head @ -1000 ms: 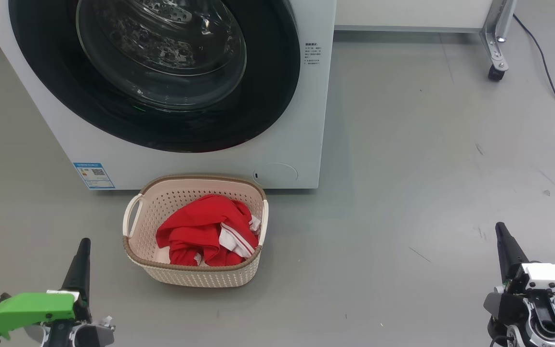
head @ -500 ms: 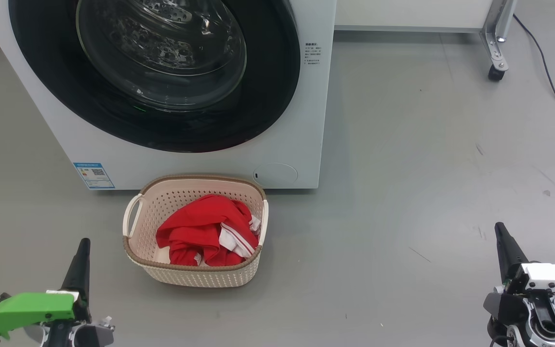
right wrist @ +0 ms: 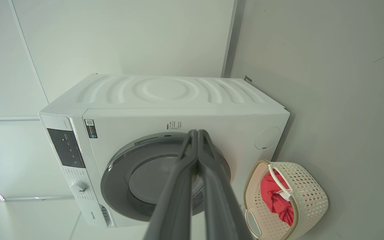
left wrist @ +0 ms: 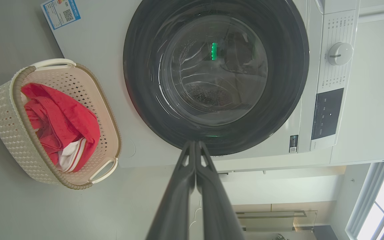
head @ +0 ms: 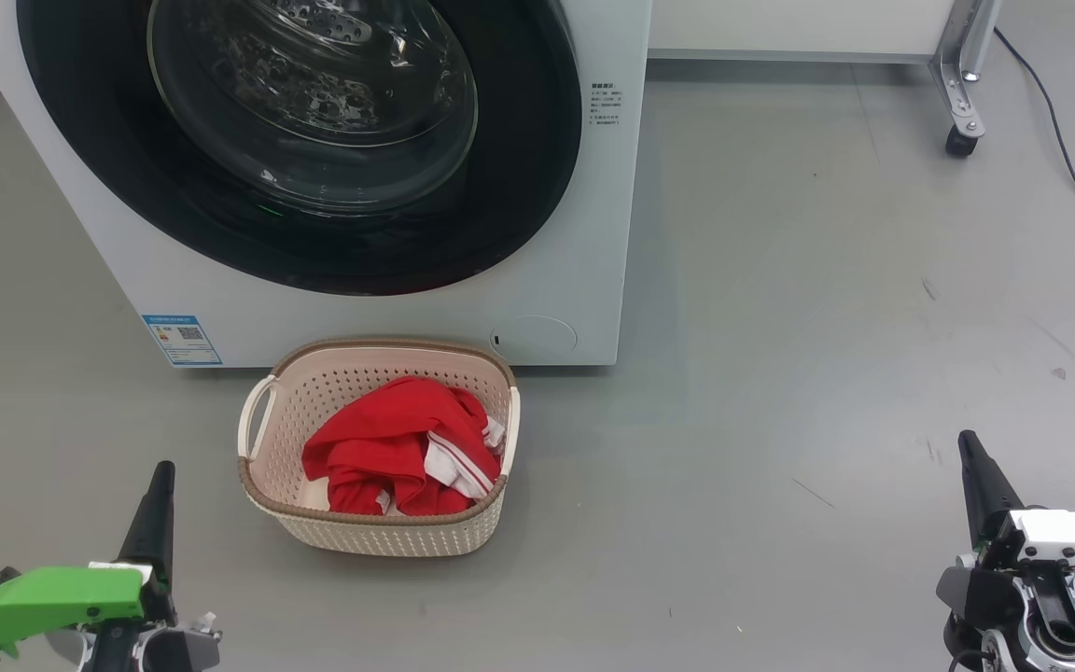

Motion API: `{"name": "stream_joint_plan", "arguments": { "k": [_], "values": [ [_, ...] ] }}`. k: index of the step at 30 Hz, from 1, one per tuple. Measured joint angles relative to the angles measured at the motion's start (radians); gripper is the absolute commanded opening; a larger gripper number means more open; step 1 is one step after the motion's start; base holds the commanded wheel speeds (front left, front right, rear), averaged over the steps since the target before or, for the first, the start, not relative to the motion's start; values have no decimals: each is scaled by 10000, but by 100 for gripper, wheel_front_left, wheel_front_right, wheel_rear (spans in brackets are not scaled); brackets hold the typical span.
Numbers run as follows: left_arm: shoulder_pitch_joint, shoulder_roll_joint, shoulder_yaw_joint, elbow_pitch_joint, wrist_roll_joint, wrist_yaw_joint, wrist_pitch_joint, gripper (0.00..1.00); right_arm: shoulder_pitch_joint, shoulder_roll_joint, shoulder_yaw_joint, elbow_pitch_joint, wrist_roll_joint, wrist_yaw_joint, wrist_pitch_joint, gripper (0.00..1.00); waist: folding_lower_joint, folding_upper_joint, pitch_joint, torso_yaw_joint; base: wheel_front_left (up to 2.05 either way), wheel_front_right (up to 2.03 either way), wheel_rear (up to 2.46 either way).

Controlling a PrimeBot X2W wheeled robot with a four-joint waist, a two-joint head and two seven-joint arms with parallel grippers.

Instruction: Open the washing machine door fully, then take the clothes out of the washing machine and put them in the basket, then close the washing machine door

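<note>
Dark fingers of my left claw [left wrist: 194, 148] and right claw [right wrist: 197, 135] are pressed together on nothing; beyond them the bright red, white-trimmed clothes [head: 379, 453] lie crumpled in the cream perforated plastic basket [head: 379, 347]; I judge them soft, light and limp, best pinched at a raised fold; the glossy black-ringed glass washing machine door [head: 519, 187] looks closed.

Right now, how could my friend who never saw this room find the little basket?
Find the big white front-loading washing machine with the round, glossy black-ringed glass door. On the grey floor right in front of its bottom edge sits a small cream plastic basket with holey sides. Nothing else has its brown woven-look rim, two loop handles and bright red clothes with striped trim inside.
</note>
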Motion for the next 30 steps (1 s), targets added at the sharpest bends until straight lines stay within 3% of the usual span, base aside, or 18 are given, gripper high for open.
{"name": "stream_joint_plan", "arguments": {
  "k": [30],
  "values": [
    [0,-8,36,-12,0,0,0,0,0,17,-12,0,0,0,2,0,0,0,2,0,0,0,0]
  ]
}}
